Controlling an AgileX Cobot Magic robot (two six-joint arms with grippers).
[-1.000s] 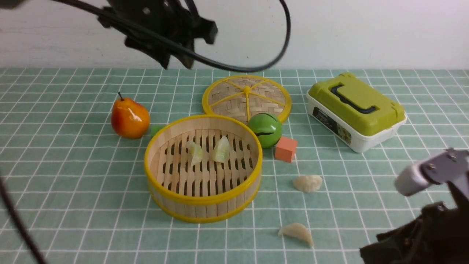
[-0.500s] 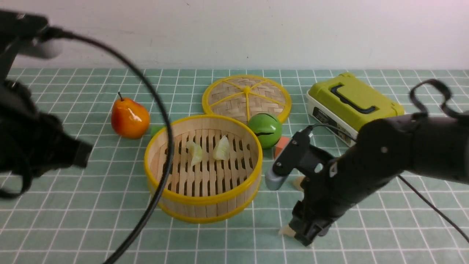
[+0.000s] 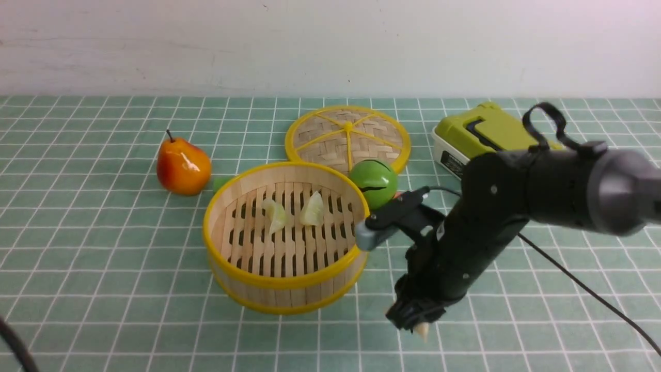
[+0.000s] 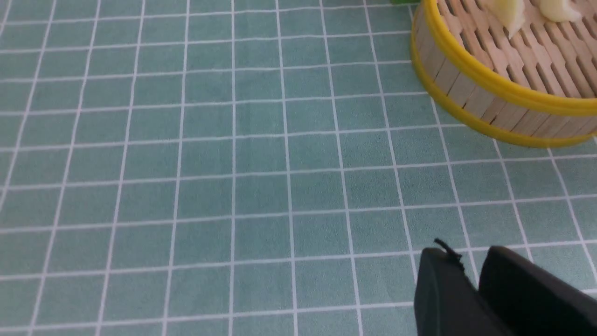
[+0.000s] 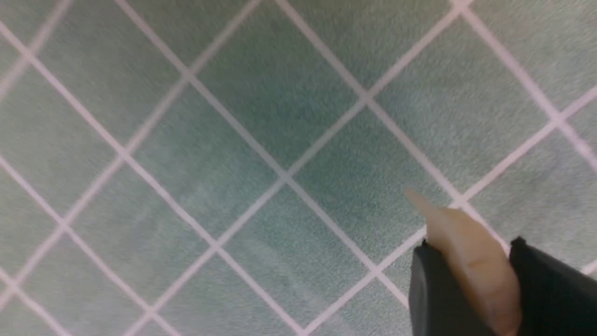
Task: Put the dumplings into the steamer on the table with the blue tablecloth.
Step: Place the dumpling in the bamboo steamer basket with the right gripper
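Observation:
The steamer (image 3: pixel 242 281) stands mid-table on the blue tablecloth (image 3: pixel 103 258) and holds two pale dumplings (image 3: pixel 274 214) (image 3: pixel 312 209). My right gripper (image 3: pixel 415 320) is down to the right of the steamer's front and is shut on a third dumpling (image 3: pixel 423 330), whose tip pokes out below the fingers. The right wrist view shows this dumpling (image 5: pixel 466 252) pinched between the black fingers (image 5: pixel 433 289), just above the cloth. The fourth dumpling is hidden behind the right arm. My left gripper (image 4: pixel 468 266) is shut and empty over bare cloth, to the near left of the steamer (image 4: pixel 466 84).
The flat woven lid (image 3: pixel 347 137) lies behind the steamer. A green ball (image 3: pixel 373 182) sits at the steamer's back right. A pear (image 3: pixel 183 165) stands to the left, with a small green block (image 3: pixel 221 182) beside it. A green-lidded box (image 3: pixel 480 134) is at the back right.
My right gripper has come down, closed on the front dumpling and shifted left. The left arm has left the front view; only its cable shows at the lower left.

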